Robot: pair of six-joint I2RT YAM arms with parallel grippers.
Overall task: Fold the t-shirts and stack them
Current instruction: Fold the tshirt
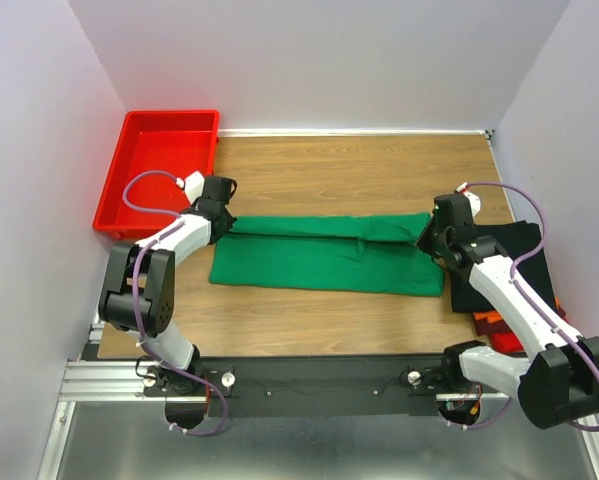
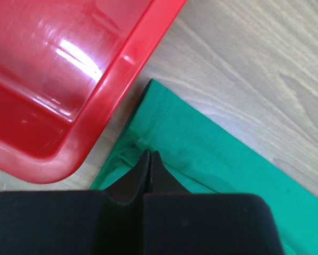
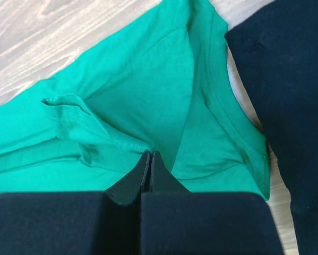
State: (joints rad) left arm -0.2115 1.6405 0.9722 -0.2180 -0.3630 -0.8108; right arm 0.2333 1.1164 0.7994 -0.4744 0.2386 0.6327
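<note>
A bright green t-shirt (image 1: 329,262) lies folded lengthwise across the middle of the wooden table. My left gripper (image 1: 222,215) is shut on its left end, jaws pinched on a fold of green cloth (image 2: 201,154) at the tips (image 2: 149,154). My right gripper (image 1: 429,235) is shut on the right end by the collar (image 3: 222,106), tips (image 3: 150,154) on a hem. The shirt's far edge runs taut between the two grippers. A folded black shirt (image 1: 519,265) lies to the right, also in the right wrist view (image 3: 286,64), over orange and red folded ones (image 1: 489,322).
A rigid red plastic tray (image 1: 114,190) stands at the back left, its corner (image 2: 121,79) close to my left gripper. Bare wood (image 1: 359,160) lies behind the green shirt. White walls enclose the table on three sides.
</note>
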